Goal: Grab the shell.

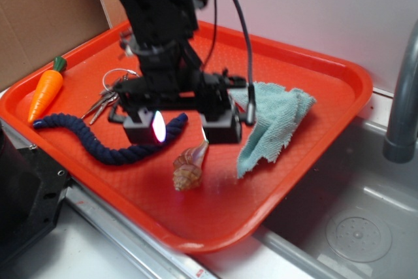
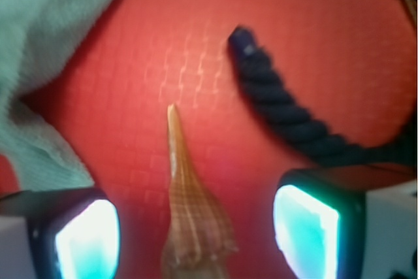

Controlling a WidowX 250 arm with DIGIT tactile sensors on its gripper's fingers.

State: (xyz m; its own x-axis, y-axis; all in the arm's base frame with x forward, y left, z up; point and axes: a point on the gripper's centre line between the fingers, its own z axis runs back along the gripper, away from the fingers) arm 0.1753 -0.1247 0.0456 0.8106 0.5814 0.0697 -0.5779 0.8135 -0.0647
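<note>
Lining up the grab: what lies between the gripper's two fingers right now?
The shell, tip pointing away, on bare red tray; the wrist view shows it. Gripper open.

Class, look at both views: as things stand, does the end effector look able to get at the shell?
Probably yes. The end effector is open and hangs above the shell, which lies between its fingers in the wrist view. The rope and cloth lie off to the sides.

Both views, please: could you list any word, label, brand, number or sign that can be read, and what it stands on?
None can be read. The orange tray, shell, blue rope, cloth, toy carrot, keys and gripper show no lettering; the wrist view is too blurred to tell.
</note>
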